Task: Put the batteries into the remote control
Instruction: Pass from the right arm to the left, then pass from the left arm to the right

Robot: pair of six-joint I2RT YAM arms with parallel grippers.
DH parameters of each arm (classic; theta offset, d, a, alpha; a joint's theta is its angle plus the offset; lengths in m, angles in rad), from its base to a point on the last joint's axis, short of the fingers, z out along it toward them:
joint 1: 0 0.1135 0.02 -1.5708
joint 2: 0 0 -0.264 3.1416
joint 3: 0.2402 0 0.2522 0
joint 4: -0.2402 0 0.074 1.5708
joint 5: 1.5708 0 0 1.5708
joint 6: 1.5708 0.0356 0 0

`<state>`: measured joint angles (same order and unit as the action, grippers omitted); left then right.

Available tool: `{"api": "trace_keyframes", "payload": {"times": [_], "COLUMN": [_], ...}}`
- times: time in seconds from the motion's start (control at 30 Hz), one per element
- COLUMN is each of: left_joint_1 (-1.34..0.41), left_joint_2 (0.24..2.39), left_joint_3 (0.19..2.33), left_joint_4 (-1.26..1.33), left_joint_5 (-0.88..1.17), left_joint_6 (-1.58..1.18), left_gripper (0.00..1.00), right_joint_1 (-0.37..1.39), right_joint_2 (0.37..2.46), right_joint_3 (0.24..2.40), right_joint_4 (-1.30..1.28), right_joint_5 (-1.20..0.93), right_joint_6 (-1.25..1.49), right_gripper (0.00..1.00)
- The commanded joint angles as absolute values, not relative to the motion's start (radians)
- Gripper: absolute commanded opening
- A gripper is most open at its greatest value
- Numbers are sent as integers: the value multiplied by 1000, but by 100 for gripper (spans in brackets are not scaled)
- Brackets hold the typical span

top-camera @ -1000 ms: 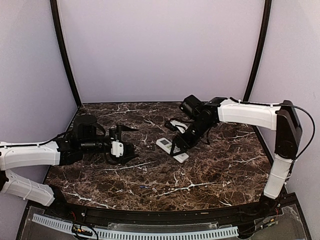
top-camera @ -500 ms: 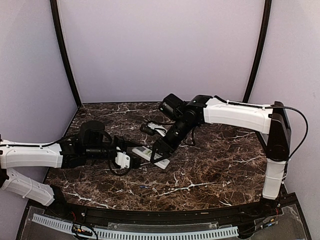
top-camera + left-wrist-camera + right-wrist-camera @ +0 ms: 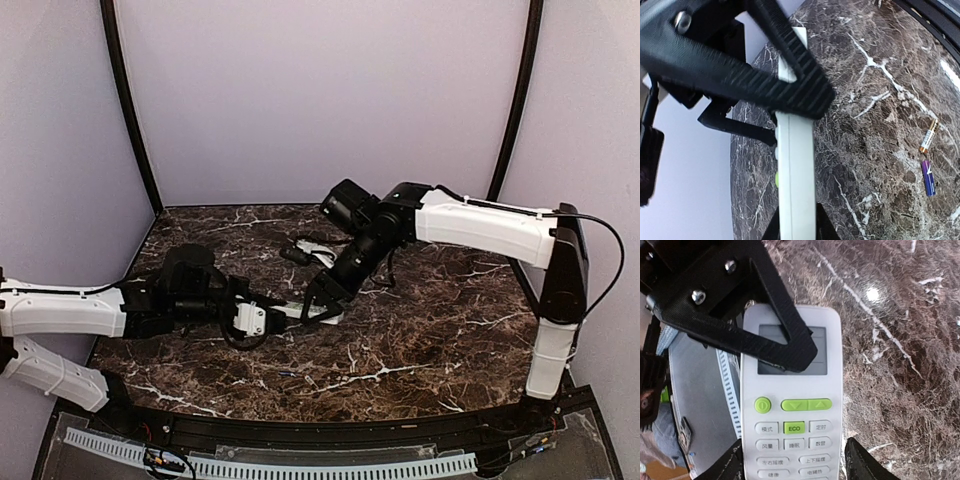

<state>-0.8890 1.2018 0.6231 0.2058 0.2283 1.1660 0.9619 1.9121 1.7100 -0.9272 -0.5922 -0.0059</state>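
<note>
The remote control (image 3: pixel 790 405) hangs between my 2 arms, over the worktop (image 3: pixel 420 330) a little left of its middle and, as far as I can tell, lifted off it. Its face is turned to my right wrist camera: a grey display window on top, then a round green power button, a green arrow bar, a green ECO key and rows of white keys.

My right jaws are opening from its 2 long sides at the button end. My left jaws are closed on the display end, gripping front and back, with 1 black finger (image 3: pixel 775 340) lying flat across the window. From my left wrist the handset shows edge-on, as a thin white strip.

Below it, 2 batteries lie loose on the worktop close together, 1 gold-ended (image 3: pixel 929 136) and 1 purple (image 3: pixel 927 178).

The worktop is dark brown marble laced with white veins, and a lamp glints on it (image 3: pixel 872 294). Pale lilac walls close 3 sides, with a curved black pole (image 3: pixel 130 110) in each back corner. Along the near edge runs a black rim and a white toothed strip (image 3: pixel 280 465).
</note>
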Motion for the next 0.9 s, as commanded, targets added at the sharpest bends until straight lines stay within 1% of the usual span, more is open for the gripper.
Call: {"api": "trace_keyframes", "payload": {"times": [0.0,0.03,0.07,0.17,0.27,0.4,0.5,0.57,0.63,0.73,0.77,0.87], "left_joint_1": [-885,-884,-884,-884,-881,-879,-879,-879,-880,-880,-880,-880], "left_joint_2": [1124,1113,1109,1097,1089,1082,1077,1072,1070,1071,1073,1071], "left_joint_3": [716,727,746,769,781,784,769,752,742,743,744,744], "left_joint_4": [195,157,141,107,132,239,314,370,405,398,394,377], "left_joint_5": [216,223,240,298,384,504,561,593,605,606,608,613], "left_joint_6": [768,661,607,376,195,-50,-139,-186,-210,-216,-216,-209], "left_gripper": [0,0,0,0,0,0,0,0,0,0,0,0], "right_joint_1": [979,975,976,975,975,976,977,976,977,977,977,977], "right_joint_2": [1728,1665,1611,1465,1371,1329,1336,1349,1363,1372,1373,1378], "right_joint_3": [1704,1680,1644,1486,1333,1278,1280,1286,1295,1299,1299,1299], "right_joint_4": [-806,-761,-705,-468,-282,-200,-180,-172,-174,-159,-149,-136], "right_joint_5": [-438,-408,-384,-372,-372,-381,-388,-397,-404,-425,-436,-451], "right_joint_6": [-62,-69,-81,-154,-180,-173,-172,-169,-166,-160,-160,-161], "right_gripper": [90,97,98,99,99,99,98,96,91,81,76,72]}}
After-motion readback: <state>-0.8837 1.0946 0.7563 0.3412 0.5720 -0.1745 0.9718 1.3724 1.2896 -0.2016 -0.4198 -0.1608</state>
